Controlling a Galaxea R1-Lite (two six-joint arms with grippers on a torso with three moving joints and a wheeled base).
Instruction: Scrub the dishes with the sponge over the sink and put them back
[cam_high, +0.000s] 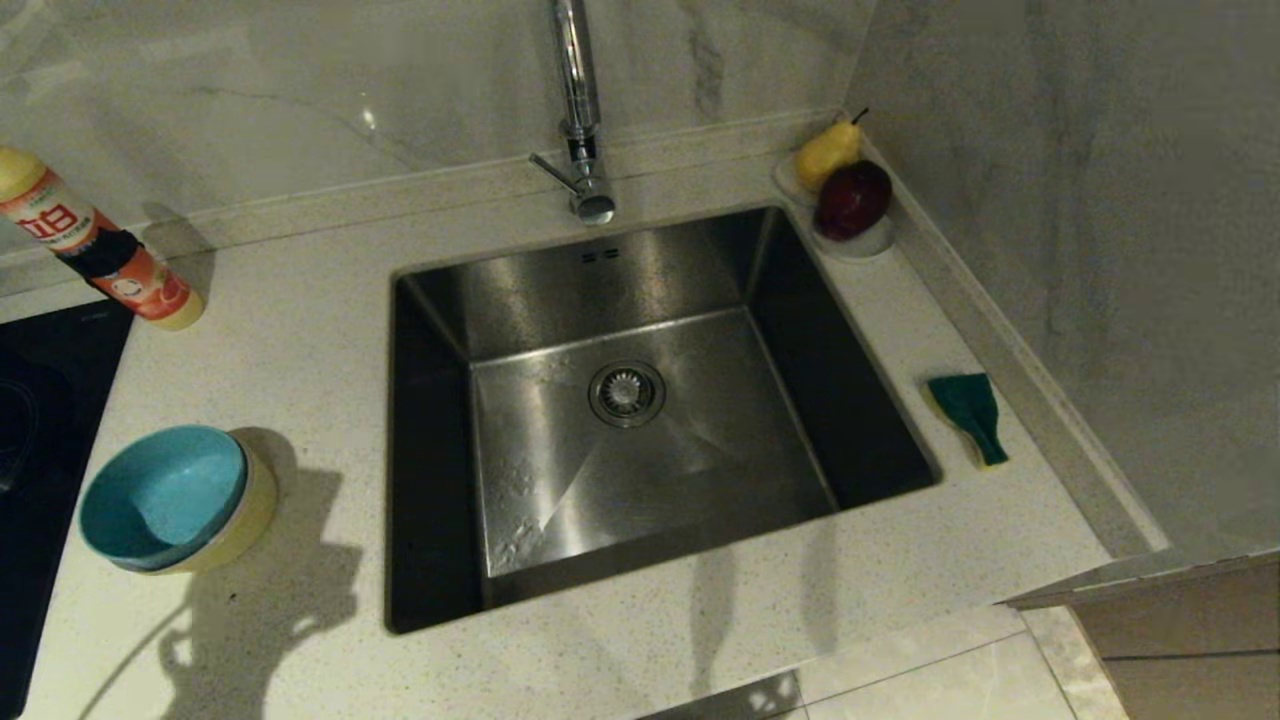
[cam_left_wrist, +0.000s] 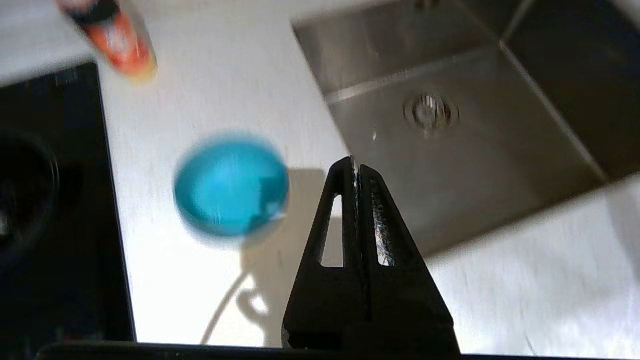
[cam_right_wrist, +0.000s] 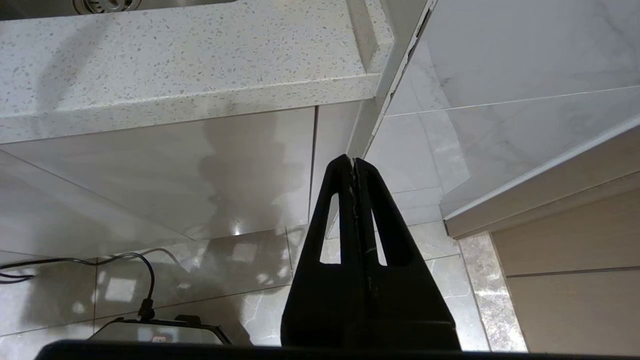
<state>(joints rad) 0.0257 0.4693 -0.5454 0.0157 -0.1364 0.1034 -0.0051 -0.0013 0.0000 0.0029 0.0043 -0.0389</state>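
Light blue bowl (cam_high: 163, 497) in yellow bowl (cam_high: 243, 520), green-faced yellow sponge (cam_high: 969, 414), speckled white counter (cam_high: 300, 330).

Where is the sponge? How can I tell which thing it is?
Find the big steel sink in the middle of the white counter. Look at the strip of counter on its right side, nearer than the small dish with a pear and a dark red fruit. The sponge lies there alone: flat, dark green on top with a yellow edge, the only green thing around.
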